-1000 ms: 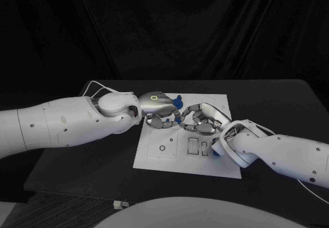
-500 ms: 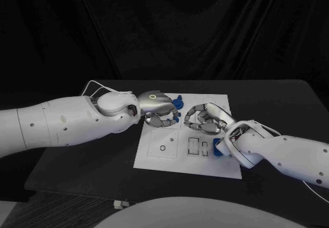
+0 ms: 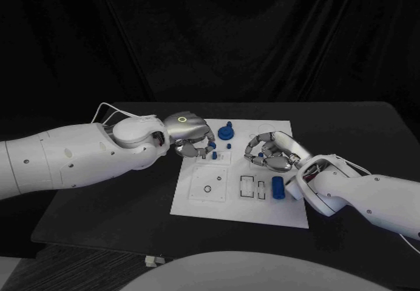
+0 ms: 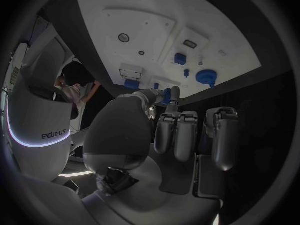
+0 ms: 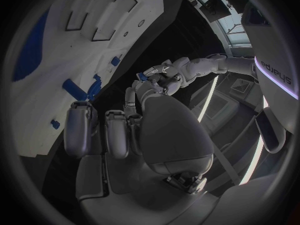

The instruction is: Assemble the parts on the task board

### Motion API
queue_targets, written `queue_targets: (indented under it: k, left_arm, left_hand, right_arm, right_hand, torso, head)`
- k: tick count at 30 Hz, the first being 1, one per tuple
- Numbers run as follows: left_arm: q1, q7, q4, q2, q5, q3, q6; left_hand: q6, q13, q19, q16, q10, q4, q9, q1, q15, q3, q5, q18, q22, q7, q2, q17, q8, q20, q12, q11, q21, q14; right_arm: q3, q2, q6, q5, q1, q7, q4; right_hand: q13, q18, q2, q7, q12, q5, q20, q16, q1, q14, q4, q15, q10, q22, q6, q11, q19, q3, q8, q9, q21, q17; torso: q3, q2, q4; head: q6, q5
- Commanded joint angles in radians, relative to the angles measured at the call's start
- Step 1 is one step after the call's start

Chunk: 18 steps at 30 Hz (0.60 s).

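The flat white rectangular task board (image 3: 197, 203) lies mid-tabletop, small blue plastic parts (image 3: 277, 188) on it. Left hand (image 3: 188, 136) pinches a small blue piece (image 4: 164, 94) over the board's far-left corner. Right hand (image 3: 271, 154) hovers curled, holding nothing.

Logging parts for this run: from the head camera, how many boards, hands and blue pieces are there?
White board: 1
Silver hands: 2, the left hand and the right hand
Blue pieces: 6 plainly seen; the hands may hide more
Total: 9
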Motion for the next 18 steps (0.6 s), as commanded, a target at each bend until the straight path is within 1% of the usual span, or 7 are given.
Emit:
queue_targets:
  k: [1,4,7,11,13,15,18]
  left_arm:
    - [-0.001,-0.173,0.006,-0.021,-0.001,0.001,-0.061]
    - [-0.001,-0.235,0.012,-0.039,0.020,0.001,-0.050]
    - [-0.004,-0.268,0.016,-0.050,0.090,0.000,-0.016]
    - [-0.014,-0.303,0.014,-0.052,0.143,0.000,0.025]
    - [-0.024,-0.321,0.008,-0.048,0.158,0.000,0.040]
    - [-0.033,-0.334,0.001,-0.042,0.167,0.000,0.047]
    - [-0.053,-0.355,-0.009,-0.032,0.177,0.000,0.054]
  left_hand:
    - [0.099,0.260,0.021,0.014,0.108,-0.045,0.044,0.007,-0.018,0.059,0.068,0.006,0.239,-0.040,0.010,0.268,0.013,0.000,0.022,-0.013,0.021,0.108]
    - [0.105,0.260,0.024,0.014,0.108,-0.049,0.036,-0.004,-0.020,0.057,0.075,0.005,0.239,-0.041,0.013,0.268,0.007,-0.002,0.022,-0.014,0.023,0.108]
    - [0.106,0.260,0.021,0.014,0.108,-0.050,0.033,-0.007,-0.020,0.057,0.074,0.006,0.238,-0.041,0.016,0.268,0.004,-0.003,0.022,-0.014,0.020,0.108]
    - [0.104,0.260,0.015,0.014,0.108,-0.052,0.028,-0.011,-0.020,0.058,0.075,0.009,0.235,-0.040,0.023,0.268,0.000,-0.003,0.022,-0.014,0.011,0.108]
    - [0.103,0.260,0.013,0.014,0.108,-0.053,0.027,-0.013,-0.020,0.057,0.074,0.010,0.234,-0.039,0.024,0.268,-0.001,-0.003,0.022,-0.013,0.009,0.108]
    - [0.109,0.260,0.011,0.014,0.108,-0.054,0.024,-0.021,-0.020,0.050,0.055,0.010,0.232,-0.041,0.030,0.268,-0.001,-0.003,0.022,-0.013,0.006,0.108]
    - [0.109,0.260,0.009,0.014,0.108,-0.054,0.022,-0.026,-0.020,0.045,0.047,0.011,0.231,-0.041,0.034,0.268,-0.001,-0.003,0.022,-0.013,0.002,0.108]
  right_arm:
    - [0.001,-0.011,-0.023,-0.005,0.001,-0.018,0.009]
    - [0.001,-0.018,-0.024,-0.005,0.001,-0.020,0.013]
    - [0.001,-0.020,-0.023,-0.005,0.001,-0.022,0.015]
    - [0.001,-0.020,-0.022,-0.005,0.001,-0.023,0.016]
    - [0.001,-0.020,-0.020,-0.005,0.001,-0.024,0.018]
    - [0.001,-0.021,-0.019,-0.005,0.001,-0.024,0.020]
    - [0.001,-0.023,-0.017,-0.005,0.001,-0.026,0.022]
  right_hand:
    - [0.252,0.014,0.010,-0.004,-0.012,-0.004,0.006,-0.011,-0.010,0.064,0.007,0.001,0.097,0.203,0.000,0.003,0.004,-0.013,0.023,-0.009,-0.016,0.081]
    - [0.252,0.015,0.012,-0.005,-0.012,0.006,0.006,-0.012,-0.006,0.063,0.006,0.000,0.097,0.203,0.003,0.002,0.004,-0.012,0.025,-0.011,-0.016,0.080]
    - [0.252,0.015,0.013,-0.006,-0.012,0.010,0.006,-0.012,-0.004,0.063,0.005,0.000,0.097,0.203,0.004,0.001,0.004,-0.011,0.026,-0.012,-0.016,0.080]
    - [0.252,0.015,0.015,-0.006,-0.012,0.018,0.006,-0.012,0.000,0.063,0.004,-0.001,0.097,0.203,0.005,0.001,0.004,-0.010,0.026,-0.014,-0.018,0.079]
    - [0.252,0.016,0.016,-0.006,-0.012,0.023,0.006,-0.013,0.003,0.063,0.003,-0.001,0.097,0.202,0.006,0.001,0.003,-0.009,0.027,-0.015,-0.020,0.077]
    - [0.252,0.016,0.017,-0.007,-0.012,0.030,0.006,-0.013,0.006,0.062,0.002,-0.001,0.097,0.202,0.006,0.000,0.002,-0.007,0.027,-0.016,-0.020,0.077]
    - [0.252,0.016,0.018,-0.007,-0.012,0.036,0.005,-0.013,0.008,0.063,0.001,-0.002,0.097,0.202,0.007,0.000,0.002,-0.006,0.028,-0.017,-0.021,0.077]
  torso:
    - [0.0005,0.000,-0.0005]
    - [0.0004,0.001,0.0001]
    - [0.0004,0.001,0.0002]
    - [0.0009,0.000,0.0003]
    - [0.0016,-0.001,0.0000]
    - [0.0020,-0.001,-0.0004]
    - [0.0021,-0.001,0.0002]
  head:
    - [0.000,-0.002]
    - [0.000,-0.001]
    - [0.000,0.000]
    - [0.000,0.000]
    - [0.000,0.000]
    - [0.000,-0.001]
    - [0.000,-0.004]
